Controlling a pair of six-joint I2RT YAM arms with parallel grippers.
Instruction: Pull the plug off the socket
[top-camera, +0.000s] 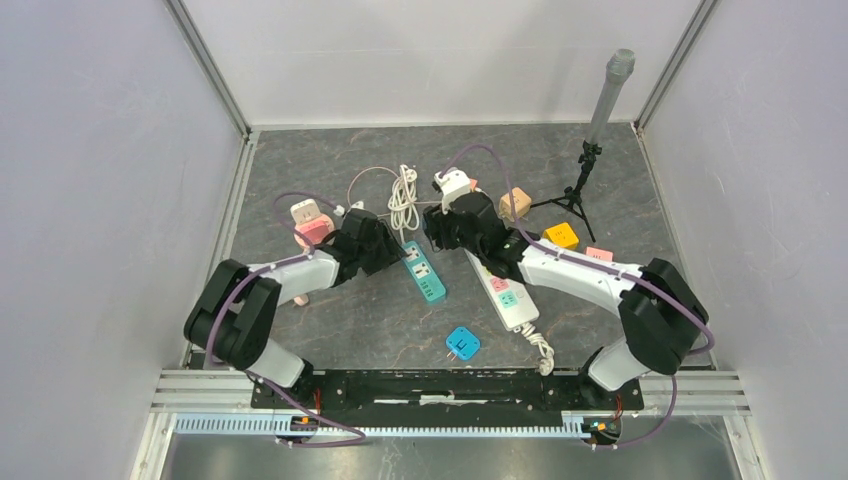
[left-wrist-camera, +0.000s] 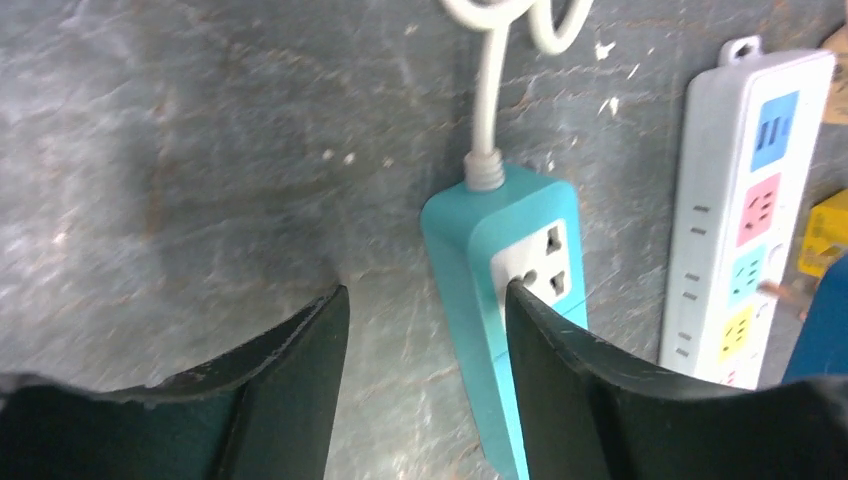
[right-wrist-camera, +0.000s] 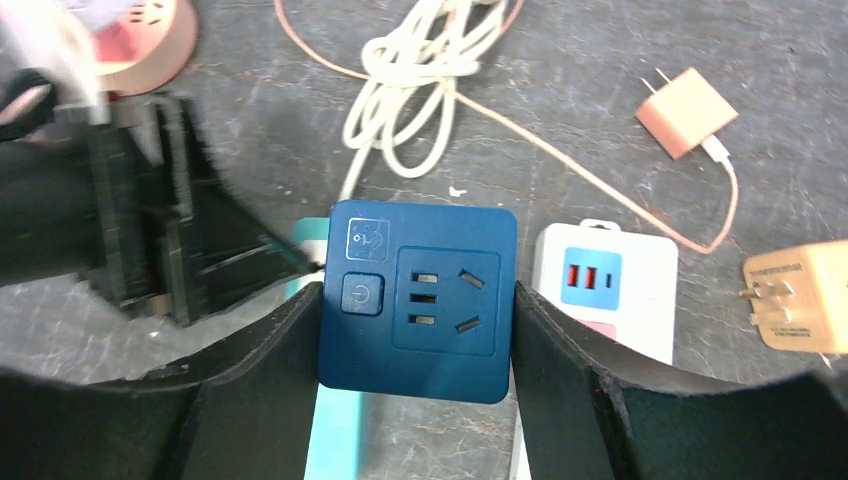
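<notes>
One small light-blue square plug (top-camera: 462, 343) lies nearest the arm bases on the grey stone-patterned table (top-camera: 340, 320). Past it, a long white power strip with coloured sockets (top-camera: 508, 295) lies just to the right of a shorter teal power strip (left-wrist-camera: 470, 230). My left gripper (left-wrist-camera: 428, 295) stands wide apart, with one finger (left-wrist-camera: 560, 380) touching the teal strip's socket face and the other over bare table. My right gripper (right-wrist-camera: 417, 290) clamps a dark blue square socket-cube plug (right-wrist-camera: 420, 340) by its sides, above the teal strip. I cannot tell whether its pins are clear. Farther off lies a coiled white cable (top-camera: 403, 195)
</notes>
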